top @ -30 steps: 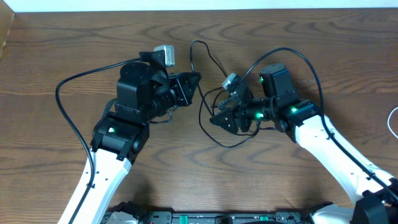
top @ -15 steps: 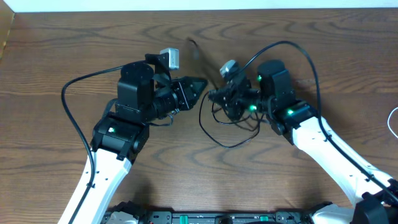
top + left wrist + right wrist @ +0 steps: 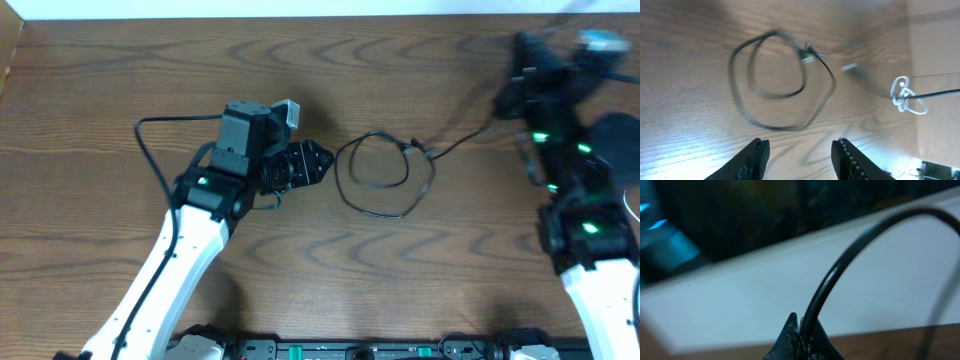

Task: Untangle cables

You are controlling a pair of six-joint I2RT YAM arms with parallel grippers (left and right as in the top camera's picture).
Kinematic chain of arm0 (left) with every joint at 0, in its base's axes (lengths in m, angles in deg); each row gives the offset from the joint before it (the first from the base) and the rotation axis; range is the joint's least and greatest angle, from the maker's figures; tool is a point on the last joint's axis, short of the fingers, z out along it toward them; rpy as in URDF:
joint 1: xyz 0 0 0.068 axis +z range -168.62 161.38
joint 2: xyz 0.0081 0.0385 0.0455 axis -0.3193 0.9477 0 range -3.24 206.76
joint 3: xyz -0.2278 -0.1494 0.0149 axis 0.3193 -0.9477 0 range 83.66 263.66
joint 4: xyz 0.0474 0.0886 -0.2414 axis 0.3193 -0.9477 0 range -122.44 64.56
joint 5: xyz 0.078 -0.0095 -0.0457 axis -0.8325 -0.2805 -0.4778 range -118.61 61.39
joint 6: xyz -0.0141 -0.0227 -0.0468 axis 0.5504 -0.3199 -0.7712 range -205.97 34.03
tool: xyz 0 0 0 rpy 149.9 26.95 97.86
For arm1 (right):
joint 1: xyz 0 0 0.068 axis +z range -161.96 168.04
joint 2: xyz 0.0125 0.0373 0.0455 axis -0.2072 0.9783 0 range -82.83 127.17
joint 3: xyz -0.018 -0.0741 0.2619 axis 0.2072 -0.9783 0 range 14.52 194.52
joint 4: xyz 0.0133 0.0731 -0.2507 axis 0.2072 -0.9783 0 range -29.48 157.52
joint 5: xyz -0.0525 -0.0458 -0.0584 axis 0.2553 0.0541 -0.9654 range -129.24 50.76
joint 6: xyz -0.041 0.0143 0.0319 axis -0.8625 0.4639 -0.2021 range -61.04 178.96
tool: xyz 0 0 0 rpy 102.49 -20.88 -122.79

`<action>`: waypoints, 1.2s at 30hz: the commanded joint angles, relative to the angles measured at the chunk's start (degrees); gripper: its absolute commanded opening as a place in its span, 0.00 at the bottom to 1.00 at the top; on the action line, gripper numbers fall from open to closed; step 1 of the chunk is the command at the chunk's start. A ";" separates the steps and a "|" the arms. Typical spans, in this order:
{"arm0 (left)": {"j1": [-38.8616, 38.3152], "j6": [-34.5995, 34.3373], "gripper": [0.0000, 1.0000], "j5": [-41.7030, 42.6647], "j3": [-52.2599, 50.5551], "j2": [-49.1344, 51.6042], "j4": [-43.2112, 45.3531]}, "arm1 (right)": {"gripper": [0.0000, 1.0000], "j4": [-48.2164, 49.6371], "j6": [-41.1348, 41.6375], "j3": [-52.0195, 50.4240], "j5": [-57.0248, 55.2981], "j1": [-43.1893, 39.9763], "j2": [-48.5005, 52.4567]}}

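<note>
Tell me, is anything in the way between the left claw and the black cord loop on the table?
No, nothing visible. The left gripper is open and faces the black cord loop, with only bare table between them. The white cord lies farther off, beyond the loop.

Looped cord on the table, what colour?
Black. The cord shows best in the overhead view.

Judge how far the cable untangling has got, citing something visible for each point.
Done, seemingly: the white cord lies apart from the black cord, toward the right edge. In hand: the right fingers are shut on the black cord, one stretch drawn toward the far right. To do: the rest lies in overlapping loops on the table; the left fingers are open and empty beside them.
</note>
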 commanded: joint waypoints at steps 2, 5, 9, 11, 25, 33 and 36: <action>0.13 1.66 0.46 -1.29 -0.04 5.95 -0.96 | 0.01 -0.28 2.67 1.14 -5.42 -6.60 -2.34; 0.13 1.66 0.46 -1.27 -0.04 9.86 -1.68 | 0.01 0.44 4.70 1.14 -3.43 -8.57 -2.10; 0.13 2.19 0.45 -1.27 -0.04 13.35 -3.45 | 0.01 -4.66 4.22 1.14 -7.91 -11.89 0.24; 0.13 2.78 0.46 -1.29 -0.07 13.57 -3.58 | 0.01 -8.02 3.98 1.14 -5.88 -13.42 2.36; -9.79 6.78 0.62 -3.72 -0.07 18.14 16.11 | 0.01 -40.04 -5.22 1.14 -8.72 -13.84 13.20; -13.49 10.80 0.70 -6.01 7.82 28.83 9.09 | 0.01 -44.46 -5.20 1.14 -8.52 -13.84 13.20; -14.03 16.24 0.74 -15.98 19.04 31.34 -6.16 | 0.01 -45.44 -5.20 1.14 -8.52 -13.84 13.20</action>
